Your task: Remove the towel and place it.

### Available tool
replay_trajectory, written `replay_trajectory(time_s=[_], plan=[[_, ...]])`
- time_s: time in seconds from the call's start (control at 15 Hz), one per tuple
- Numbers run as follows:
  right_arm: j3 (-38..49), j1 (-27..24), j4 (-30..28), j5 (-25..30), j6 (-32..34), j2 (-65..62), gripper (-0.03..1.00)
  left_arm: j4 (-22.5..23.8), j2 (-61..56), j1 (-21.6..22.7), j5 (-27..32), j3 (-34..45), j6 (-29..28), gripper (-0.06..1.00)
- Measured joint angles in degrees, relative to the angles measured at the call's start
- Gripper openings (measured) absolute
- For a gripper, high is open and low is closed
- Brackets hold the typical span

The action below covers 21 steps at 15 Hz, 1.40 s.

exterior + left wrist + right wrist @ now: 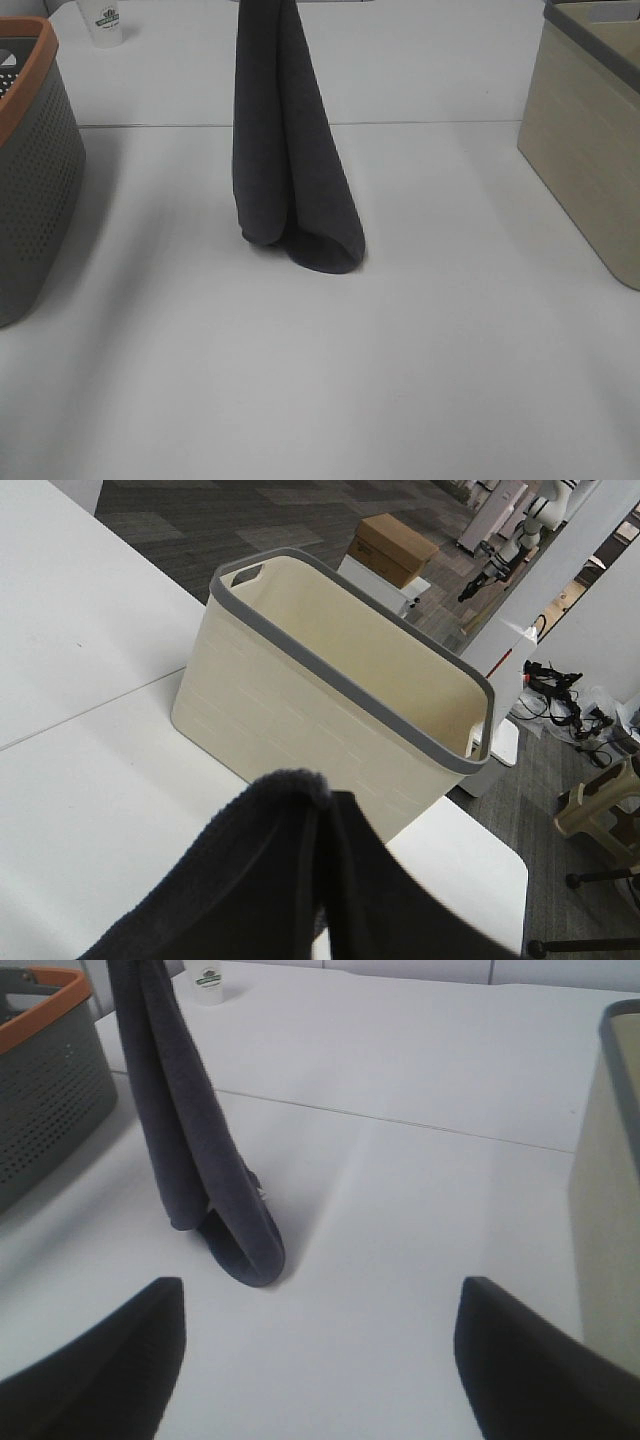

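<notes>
The dark grey towel (290,150) hangs in long folds from above the top of the exterior view. Its lower end rests curled on the white table (420,360) at mid-centre. In the left wrist view the towel (280,880) fills the foreground and hides my left gripper's fingers, which hold it up. My right gripper (320,1360) is open and empty, high over the table, with the towel (185,1130) ahead of it and some way off. Neither gripper shows in the exterior view.
A grey perforated basket with an orange rim (30,180) stands at the left edge, also in the right wrist view (45,1090). An empty beige basket with a grey rim (590,150) stands at the right (300,720). A white cup (105,22) sits at the back left.
</notes>
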Motion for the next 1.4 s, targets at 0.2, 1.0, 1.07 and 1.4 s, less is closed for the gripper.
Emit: replay_trajectory(time_s=[0.2, 1.0, 1.07, 1.4], plan=[[0.00, 0.00, 24.64, -0.80, -26.64, 14.50, 0.74, 0.00, -0.17, 0.00, 0.11, -2.92, 0.00, 0.00], [-10.14, 9.91, 74.71, 6.36, -92.48, 61.88, 0.72, -0.06, -0.17, 0.00, 3.09, -5.84, 0.00, 0.00], [-12.78, 13.12, 74.71, 1.03, -92.42, 64.17, 0.72, -0.06, -0.17, 0.00, 3.38, -5.84, 0.00, 0.00], [-25.21, 19.65, 74.83, -9.45, -89.32, 78.27, 0.68, -0.06, -0.17, 0.00, 4.30, -5.84, 0.00, 0.00]])
